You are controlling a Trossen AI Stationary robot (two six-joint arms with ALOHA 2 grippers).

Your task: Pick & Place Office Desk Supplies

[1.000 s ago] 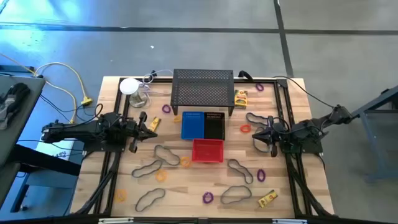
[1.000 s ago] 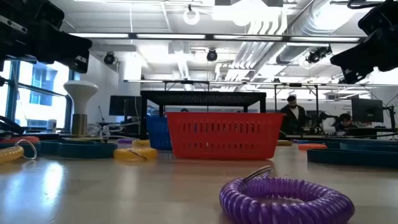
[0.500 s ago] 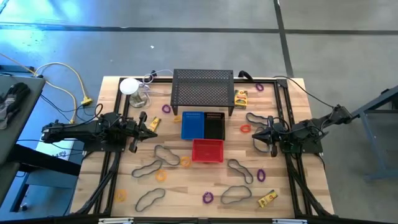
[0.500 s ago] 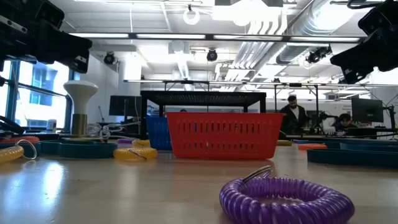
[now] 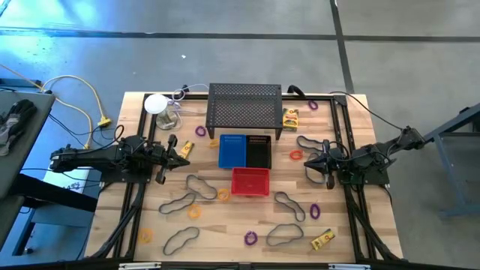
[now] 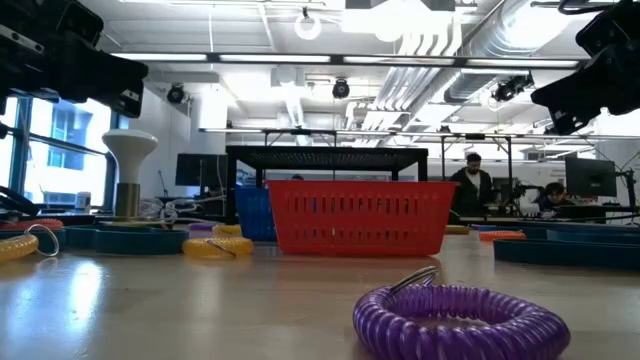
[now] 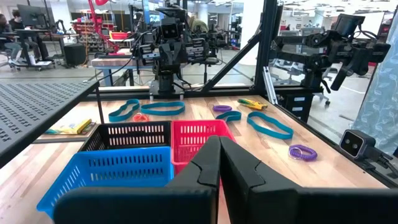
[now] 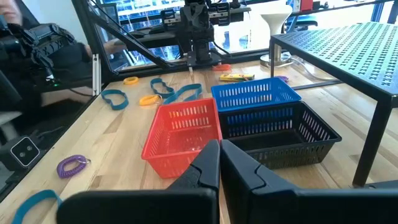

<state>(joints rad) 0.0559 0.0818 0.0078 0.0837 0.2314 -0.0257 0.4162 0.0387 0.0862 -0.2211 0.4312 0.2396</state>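
Starting at the left of the high view, the left gripper (image 5: 182, 156) is seen held over the wooden table (image 5: 225, 236), its fingers (image 7: 208, 165) pressed together with nothing between them, just beside a small yellow printed box (image 5: 186, 149) at its tip. Toward the upper left a white lamp (image 5: 156, 104) is placed, with a purple ring (image 5: 200, 131) near it. Along the lower left, dark looped cords (image 5: 180, 239) and yellow rings (image 5: 194, 211) are scattered. At the centre the black mesh rack (image 5: 245, 109) is set, with the blue bin (image 5: 232, 151) and black bin (image 5: 259, 152) side by side below it and the red bin (image 5: 250, 181) lower still. Another purple ring (image 5: 250, 238) is found at lower centre. Right of the bins an orange ring (image 5: 296, 156) is seen, then the right gripper (image 5: 309, 166), its fingers (image 8: 208, 163) likewise closed on nothing. A second yellow box (image 5: 323, 239) is placed at the lower right.
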